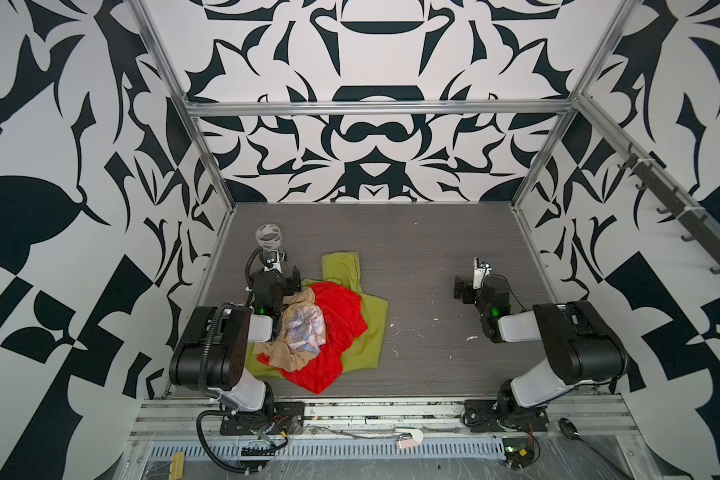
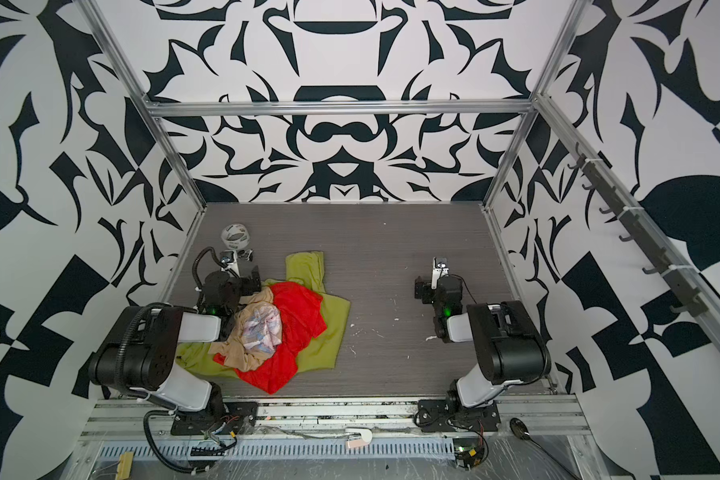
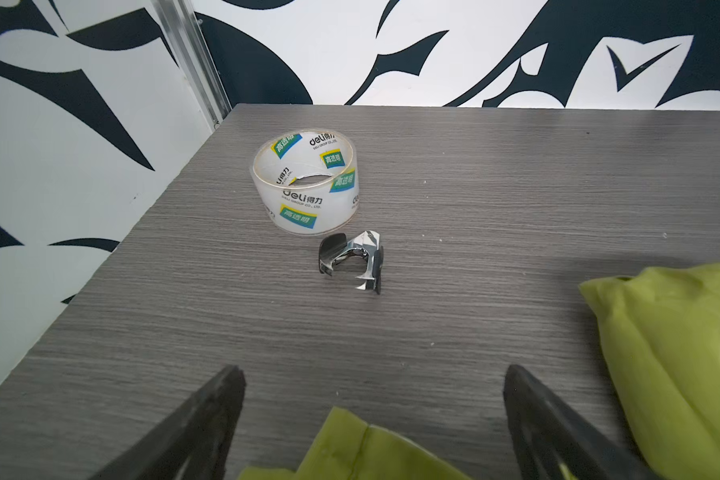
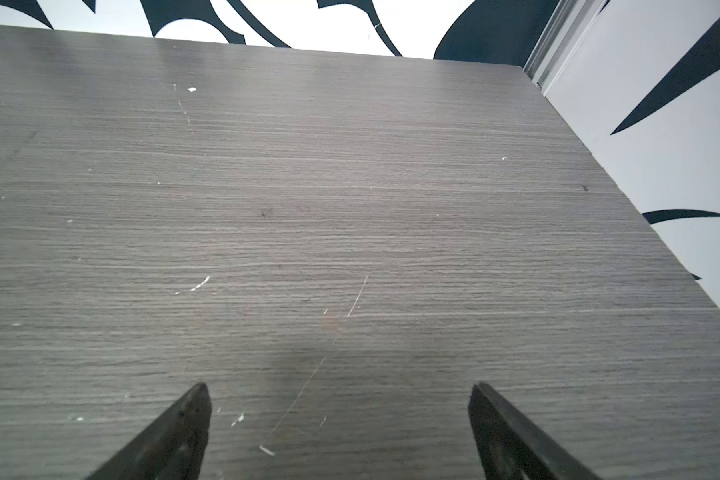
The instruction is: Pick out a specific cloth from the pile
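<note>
The pile (image 1: 308, 332) lies on the left half of the table in both top views. The bright red cloth (image 1: 344, 320) (image 2: 302, 320) is spread over an olive-green shirt (image 1: 371, 332) (image 3: 682, 353). A beige cloth (image 1: 285, 359) and a small pastel printed cloth (image 1: 304, 328) lie on the red cloth's left part. My left gripper (image 1: 292, 279) (image 3: 375, 374) hovers at the pile's far left edge, open, with only a green shirt corner below it. Over bare table on the right, my right gripper (image 1: 460, 289) (image 4: 337, 390) is open and empty.
A clear tape roll (image 1: 269, 237) (image 3: 304, 183) stands in the far left corner, with a metal staple remover (image 3: 352, 259) just in front of it. Patterned walls and metal frame posts (image 1: 208, 158) close in the table. A spoon (image 1: 568, 428) lies beyond the front rail.
</note>
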Tool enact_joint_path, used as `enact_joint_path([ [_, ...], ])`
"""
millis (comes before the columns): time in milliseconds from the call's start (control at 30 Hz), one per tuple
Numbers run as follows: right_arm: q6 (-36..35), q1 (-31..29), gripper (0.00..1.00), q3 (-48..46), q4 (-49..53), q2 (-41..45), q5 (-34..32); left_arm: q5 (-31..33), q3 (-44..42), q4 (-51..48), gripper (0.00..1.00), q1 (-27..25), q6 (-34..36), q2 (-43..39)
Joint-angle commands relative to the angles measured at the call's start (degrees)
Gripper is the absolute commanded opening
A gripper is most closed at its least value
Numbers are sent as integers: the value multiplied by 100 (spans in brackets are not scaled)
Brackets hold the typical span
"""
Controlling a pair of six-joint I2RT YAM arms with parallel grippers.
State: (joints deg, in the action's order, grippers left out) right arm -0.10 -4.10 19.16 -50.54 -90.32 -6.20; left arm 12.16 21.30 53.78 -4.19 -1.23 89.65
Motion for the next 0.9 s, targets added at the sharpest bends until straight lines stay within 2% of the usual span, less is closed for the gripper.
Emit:
enact_joint_path([
  [0,38,-10,99,168,-82,118,-74,-39,-99,115,99,5,-8,5],
  [867,10,-10,99,167,-78,126,-49,-44,-100,115,99,6,-3,5],
])
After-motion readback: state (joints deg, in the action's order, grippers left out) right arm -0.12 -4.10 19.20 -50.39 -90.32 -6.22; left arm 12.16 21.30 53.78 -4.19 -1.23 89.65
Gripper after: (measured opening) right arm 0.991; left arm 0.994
